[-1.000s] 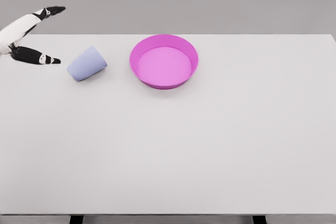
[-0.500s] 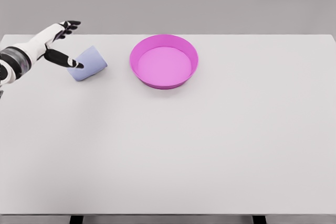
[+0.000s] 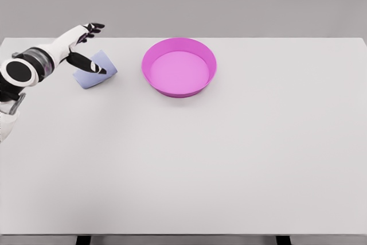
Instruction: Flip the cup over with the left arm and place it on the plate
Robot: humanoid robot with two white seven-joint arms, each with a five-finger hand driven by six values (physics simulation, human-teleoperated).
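White table [image 3: 229, 159] fills most of view. Pink plate [image 3: 179, 67] sits upper mid, nothing in it. My L arm comes in from left edge; L hand [image 3: 80, 44] is over the cup, fingers spread, thumb [image 3: 92, 66] across cup's front, not closed on it. Pale blue cup [image 3: 94, 72] lies on its side, just left of plate, not touching it.

A white table [image 3: 229, 159] carries a pale blue cup [image 3: 97, 73] on its side; beside it, a pink plate [image 3: 179, 67].

Simulated lab: bare white table [image 3: 229, 159]
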